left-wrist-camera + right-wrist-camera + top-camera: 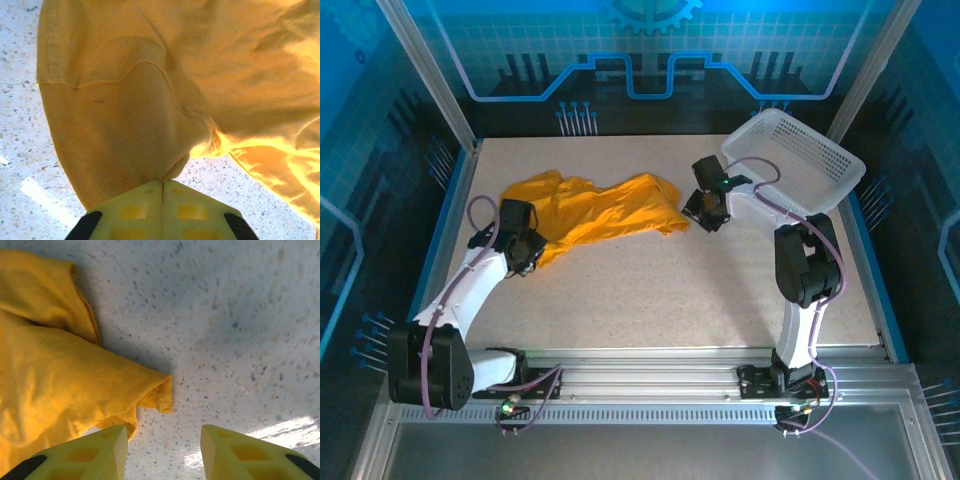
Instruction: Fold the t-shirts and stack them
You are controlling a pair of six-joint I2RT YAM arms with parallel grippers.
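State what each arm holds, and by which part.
Left jaws: shut on the t-shirt, pinching bunched cloth at its left end. Right jaws: open beside its right end, holding nothing.

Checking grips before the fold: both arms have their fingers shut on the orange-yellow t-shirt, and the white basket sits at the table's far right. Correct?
Not both. Only the left gripper is shut on the t-shirt; the right wrist view shows the right gripper with fingers apart, bare table between them. The basket is far right.

t-shirt (pixel 600 212) thin soft matt cloth, stitched hems, surface (pixel 670 290) speckled stone-look with faint sheen, basket (pixel 810 165) white plastic mesh, right claw fingers (pixel 240 455) matt yellow plastic
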